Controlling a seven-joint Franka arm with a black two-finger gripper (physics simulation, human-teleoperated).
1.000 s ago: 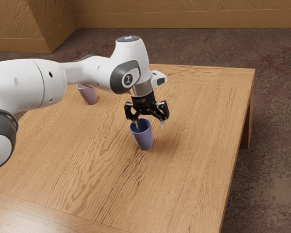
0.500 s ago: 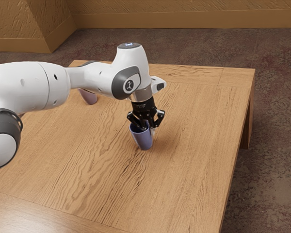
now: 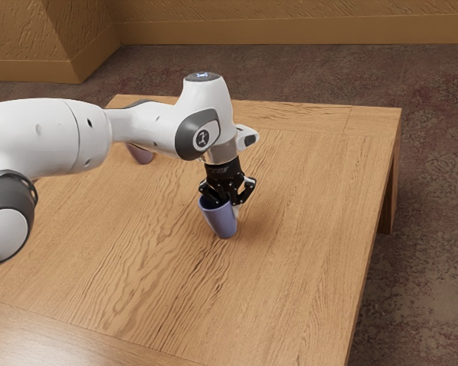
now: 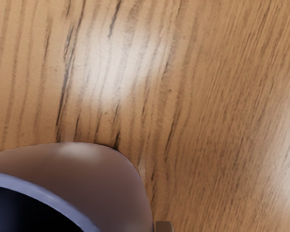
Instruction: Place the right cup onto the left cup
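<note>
The claw (image 3: pixel 230 203) is clamped on the wall of the blue cup (image 3: pixel 223 223), one finger inside the mouth, one outside. The blue cup leans slightly; contact between its base and the surface (image 3: pixel 290 259) cannot be determined. The mauve cup (image 3: pixel 141 155) (partly masked by the arm (image 3: pixel 151 126)) is located well apart, toward the exterior view's left. Both cups are smooth and tapered; the surface is grained wood. The wrist view details a rounded rim, a dark interior and glossy reflections on the grain.
</note>
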